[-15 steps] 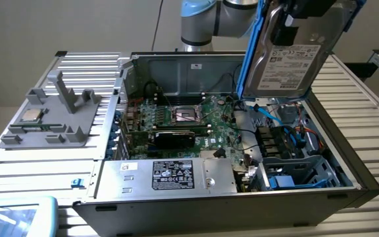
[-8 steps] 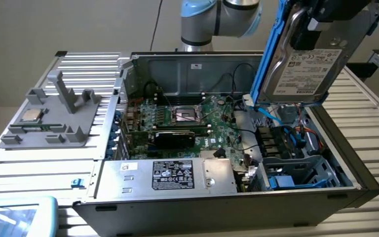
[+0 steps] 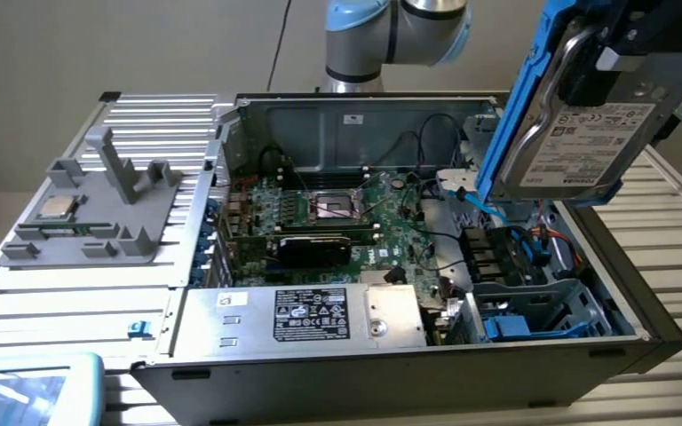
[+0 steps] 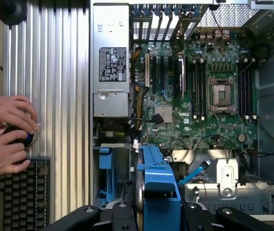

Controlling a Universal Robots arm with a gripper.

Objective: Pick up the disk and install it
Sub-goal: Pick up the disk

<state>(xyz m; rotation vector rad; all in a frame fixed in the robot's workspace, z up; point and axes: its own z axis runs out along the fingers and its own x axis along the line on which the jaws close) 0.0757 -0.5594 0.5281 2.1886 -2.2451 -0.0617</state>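
1. My jaws are clamped on the disk (image 3: 572, 133), with a black finger pressed to each side of its blue frame (image 4: 160, 180).
2. The disk stands on edge, a little tilted, with its white label facing the exterior camera. It is held up over the exterior view's right end of the open computer case (image 3: 376, 364).
3. Inside the case, a blue drive bay (image 3: 519, 327) sits under that end. The motherboard (image 3: 329, 209) fills the middle, and a silver power supply (image 3: 312, 315) lies along the near wall.
4. The case sits on the slatted tabletop (image 3: 68, 302). Toward the tabletop's edge at the exterior view's left is a grey holder (image 3: 104, 204) carrying a small silver chip (image 3: 57, 209).
5. In the wrist view, one hand (image 4: 9, 113) and another hand (image 4: 2, 154) close around something small I cannot make out. They are just beside a black keyboard (image 4: 21, 192), well apart from the case.
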